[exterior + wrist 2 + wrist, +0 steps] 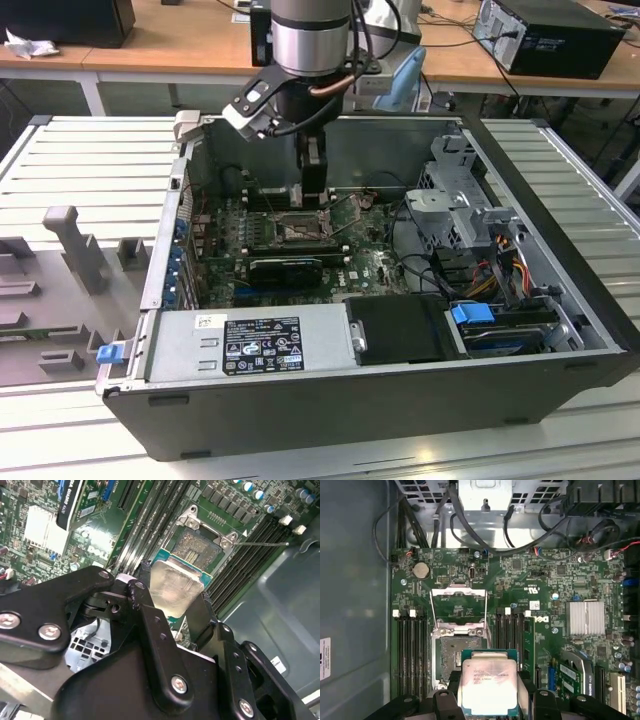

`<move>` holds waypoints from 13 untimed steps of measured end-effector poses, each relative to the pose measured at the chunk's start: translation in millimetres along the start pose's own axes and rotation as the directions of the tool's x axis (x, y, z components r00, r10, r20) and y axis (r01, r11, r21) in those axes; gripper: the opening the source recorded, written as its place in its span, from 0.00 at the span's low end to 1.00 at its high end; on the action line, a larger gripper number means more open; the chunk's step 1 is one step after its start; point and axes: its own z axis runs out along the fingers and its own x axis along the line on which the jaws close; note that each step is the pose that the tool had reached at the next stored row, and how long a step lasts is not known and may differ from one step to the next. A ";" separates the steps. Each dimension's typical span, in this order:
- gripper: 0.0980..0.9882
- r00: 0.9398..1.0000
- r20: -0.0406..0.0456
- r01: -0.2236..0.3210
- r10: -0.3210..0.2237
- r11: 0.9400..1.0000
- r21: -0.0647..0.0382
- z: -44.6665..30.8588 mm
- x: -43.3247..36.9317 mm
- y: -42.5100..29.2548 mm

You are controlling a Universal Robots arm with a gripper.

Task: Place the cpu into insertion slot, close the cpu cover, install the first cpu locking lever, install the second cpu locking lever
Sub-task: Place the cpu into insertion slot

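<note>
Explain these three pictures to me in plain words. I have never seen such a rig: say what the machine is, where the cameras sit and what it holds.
The machine is a robot arm reaching down into an open computer case that stands on a grey slatted table. The exterior view looks on from off the arm; both wrist views come from cameras riding on the arm, facing the green motherboard. Its gripper is shut on the cpu, a small silvery square chip. Close by lies the insertion slot, its dark centre bare, with the cpu cover swung open. So the chip is not seated yet.
</note>
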 end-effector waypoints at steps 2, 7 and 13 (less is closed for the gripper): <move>0.48 1.000 0.000 0.002 -0.002 1.000 0.003 1.6 0.8 -0.3; 0.48 1.000 -0.001 0.009 -0.009 1.000 0.007 8.2 1.3 -0.7; 0.48 1.000 -0.002 0.013 -0.013 1.000 0.005 19.0 1.4 -2.5</move>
